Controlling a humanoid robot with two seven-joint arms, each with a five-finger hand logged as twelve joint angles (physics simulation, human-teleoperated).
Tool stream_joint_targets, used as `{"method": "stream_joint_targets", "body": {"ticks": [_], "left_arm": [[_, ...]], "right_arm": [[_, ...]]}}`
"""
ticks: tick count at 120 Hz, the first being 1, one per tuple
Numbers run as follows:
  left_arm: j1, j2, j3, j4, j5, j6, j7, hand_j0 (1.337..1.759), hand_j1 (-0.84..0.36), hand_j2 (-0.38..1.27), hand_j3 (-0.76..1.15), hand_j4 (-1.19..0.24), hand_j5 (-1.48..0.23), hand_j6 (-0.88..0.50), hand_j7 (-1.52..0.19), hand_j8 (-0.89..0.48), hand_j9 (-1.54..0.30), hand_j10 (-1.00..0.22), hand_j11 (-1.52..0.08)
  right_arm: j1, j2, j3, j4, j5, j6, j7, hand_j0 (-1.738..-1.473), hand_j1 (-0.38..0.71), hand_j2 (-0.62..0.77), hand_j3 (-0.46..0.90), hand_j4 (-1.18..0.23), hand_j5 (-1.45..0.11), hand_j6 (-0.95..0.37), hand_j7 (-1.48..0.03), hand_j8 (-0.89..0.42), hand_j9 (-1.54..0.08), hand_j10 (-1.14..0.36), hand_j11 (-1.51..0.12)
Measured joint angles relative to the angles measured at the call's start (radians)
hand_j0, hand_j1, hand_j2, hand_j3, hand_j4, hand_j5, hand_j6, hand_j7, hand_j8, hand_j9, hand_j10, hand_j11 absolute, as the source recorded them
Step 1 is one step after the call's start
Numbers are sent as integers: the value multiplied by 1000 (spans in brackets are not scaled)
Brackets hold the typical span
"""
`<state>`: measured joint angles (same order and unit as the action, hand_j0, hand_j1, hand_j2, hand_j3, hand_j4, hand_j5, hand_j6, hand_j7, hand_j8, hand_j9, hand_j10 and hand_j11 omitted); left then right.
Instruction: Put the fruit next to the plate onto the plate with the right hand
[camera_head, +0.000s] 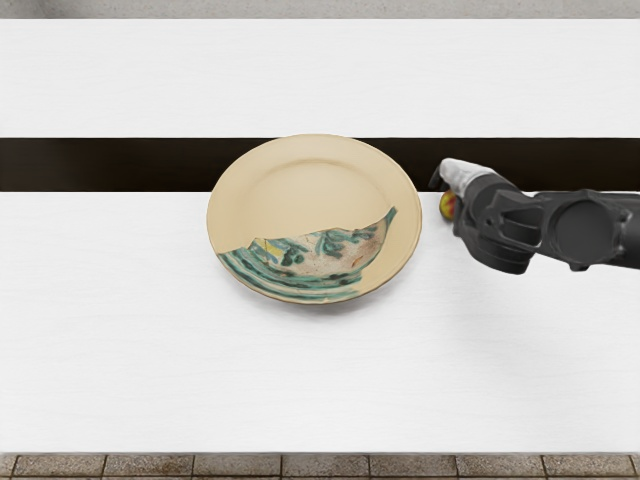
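Note:
A cream plate (312, 190) with a green and blue painted band along its near side lies on the white table. Just right of its rim, a small red and yellow fruit (448, 206) shows only as a sliver. My right hand (478, 205) comes in from the right edge and sits over the fruit, covering most of it. Whether the hand grips the fruit is hidden by the dark wrist and palm. The left arm is out of view.
A dark gap (100, 165) runs across the scene behind the plate, between the near white table (200, 380) and a far white surface (300, 80). A tiled floor strip shows at the bottom edge.

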<state>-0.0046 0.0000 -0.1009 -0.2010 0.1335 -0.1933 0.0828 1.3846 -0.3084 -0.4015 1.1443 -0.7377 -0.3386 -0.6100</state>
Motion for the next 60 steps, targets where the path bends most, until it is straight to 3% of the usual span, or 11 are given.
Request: {"method": "stream_joint_targets", "body": {"ticks": [17,60], "left_arm": [[0,0,0,0,0,0,0,1658,349,0,0,0,0,0,0,0,0,0,0],[0,0,0,0,0,0,0,1658,349,0,0,0,0,0,0,0,0,0,0]], "right_arm": [[1,-19,-3,1,-4,-1,-1,-1658,97,-73,0,-374,-485,-375,-484,-367,-485,-374,-485],[-27,-2,-4,-89,-9,-2,-1,-1658,131,-78,0,-402,-522,-403,-521,-402,-522,-402,-522]]}}
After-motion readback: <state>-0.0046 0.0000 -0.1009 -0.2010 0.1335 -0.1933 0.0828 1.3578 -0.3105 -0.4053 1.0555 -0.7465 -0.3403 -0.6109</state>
